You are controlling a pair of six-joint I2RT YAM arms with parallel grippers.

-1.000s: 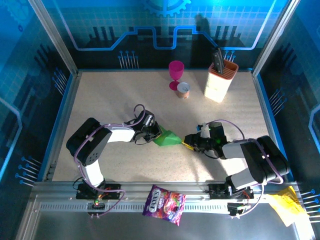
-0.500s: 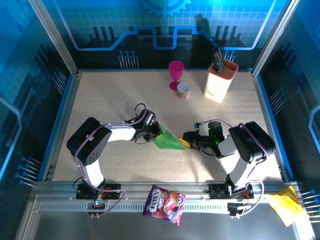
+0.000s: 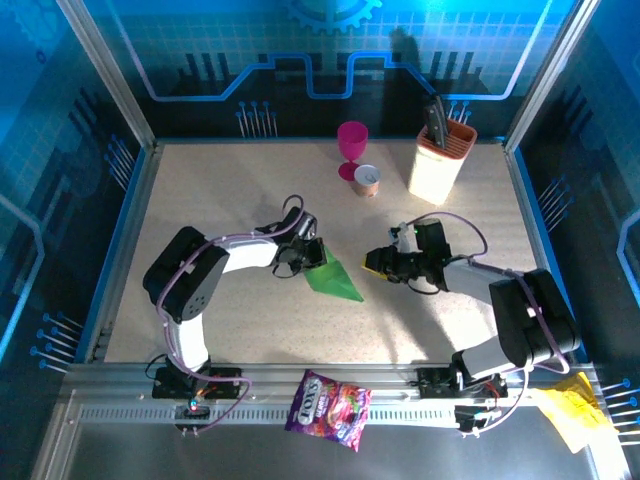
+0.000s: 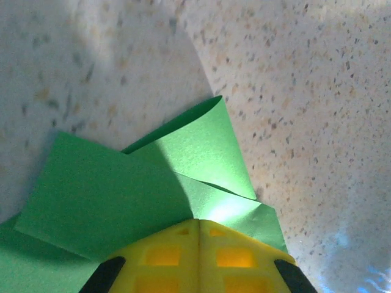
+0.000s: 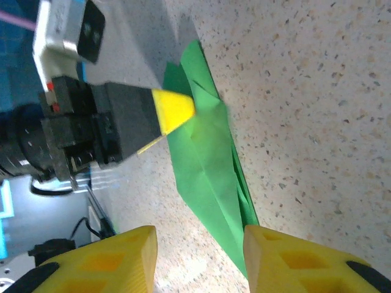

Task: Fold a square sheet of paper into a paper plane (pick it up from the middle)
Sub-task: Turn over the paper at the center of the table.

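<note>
the left arm bends at its elbow near the counter's point(image 3: 220, 190) left side and stretches its forearm low and rightward toward the middle, ending in the left pincer point(image 3: 312, 256). its yellow fingers point(image 4: 165, 256) are pressed together, tips down, pinching the upper left edge of the green paper point(image 3: 334, 279). the paper is creased into a long, pointed shape with overlapping flaps and lies mid-counter, its sharp end pointing down and to the right. from the left wrist, a curled flap of the green paper point(image 4: 201, 143) lifts just beyond the left pincer point(image 4: 198, 231). the right arm folds at its elbow by the right side and reaches leftward, low over the counter, so that the right pincer point(image 3: 373, 262) faces the left one with the paper between them. the right pincer point(image 5: 200, 253) is spread, and the green paper point(image 5: 204, 162) runs down toward one yellow finger point(image 5: 293, 265); whether they touch i cannot tell. a pink goblet point(image 3: 352, 142) stands well apart at the back.
</note>
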